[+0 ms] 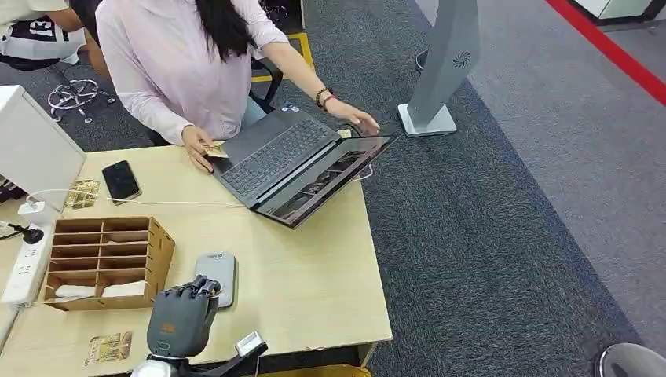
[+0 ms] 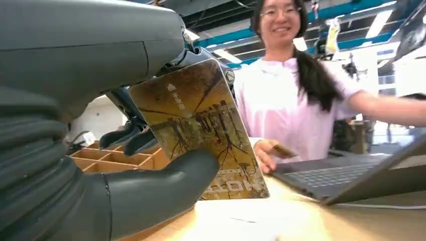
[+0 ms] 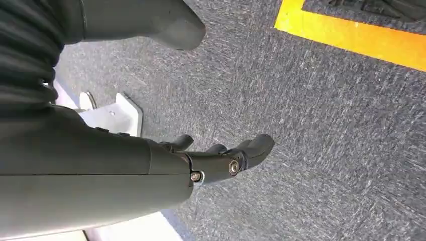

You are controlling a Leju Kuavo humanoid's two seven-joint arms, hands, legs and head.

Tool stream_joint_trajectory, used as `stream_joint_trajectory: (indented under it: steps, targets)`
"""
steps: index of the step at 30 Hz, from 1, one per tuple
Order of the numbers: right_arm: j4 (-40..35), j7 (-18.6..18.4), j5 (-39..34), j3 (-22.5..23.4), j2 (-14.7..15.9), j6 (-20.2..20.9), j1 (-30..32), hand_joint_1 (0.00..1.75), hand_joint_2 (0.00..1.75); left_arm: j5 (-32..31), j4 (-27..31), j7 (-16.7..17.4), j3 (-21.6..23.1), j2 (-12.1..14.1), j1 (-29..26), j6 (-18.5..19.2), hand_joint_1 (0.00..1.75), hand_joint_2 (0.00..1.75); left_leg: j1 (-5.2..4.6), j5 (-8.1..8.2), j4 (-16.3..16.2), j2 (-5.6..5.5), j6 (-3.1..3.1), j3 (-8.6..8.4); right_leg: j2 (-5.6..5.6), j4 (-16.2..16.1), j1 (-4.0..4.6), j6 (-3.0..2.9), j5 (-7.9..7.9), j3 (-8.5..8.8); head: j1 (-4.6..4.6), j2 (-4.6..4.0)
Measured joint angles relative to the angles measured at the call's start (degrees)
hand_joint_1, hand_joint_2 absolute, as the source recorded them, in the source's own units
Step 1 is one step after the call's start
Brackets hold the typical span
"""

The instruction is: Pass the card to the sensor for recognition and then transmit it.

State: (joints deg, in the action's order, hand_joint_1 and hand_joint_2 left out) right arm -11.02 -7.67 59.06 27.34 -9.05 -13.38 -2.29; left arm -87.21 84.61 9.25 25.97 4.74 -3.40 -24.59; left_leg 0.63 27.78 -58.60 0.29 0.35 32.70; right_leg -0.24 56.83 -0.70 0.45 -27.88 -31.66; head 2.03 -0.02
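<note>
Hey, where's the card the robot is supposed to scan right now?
The card is pinched in the left hand, low over the table's near edge, beside the grey sensor and the wooden organizer.

Left hand (image 1: 182, 314) is gripping card (image 2: 198, 128) between thumb and fingers; right hand (image 3: 166, 150) is hanging, fingers loosely extended, holding nothing.

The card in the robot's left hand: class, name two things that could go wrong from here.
1. The left hand holds the card only between thumb and fingers, much of it sticking out, so it may slip before reaching the grey sensor.
2. The wooden organizer stands close beside the hand; a swing could knock it.
</note>
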Motion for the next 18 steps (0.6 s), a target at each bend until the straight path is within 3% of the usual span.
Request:
stream_joint_trajectory:
  steps: [18]
  targets:
    - [0.0,-0.3,2.9,0.2,0.0,1.2,-0.1,0.00,1.75,0.0,-10.0,-0.2,-6.0,-2.5,7.8,0.2,1.75,1.75,0.00,-0.03,0.0,-0.03,0.02,0.01,-0.03,0.0,0.00,0.01,0.03,0.01,0.00,0.00]
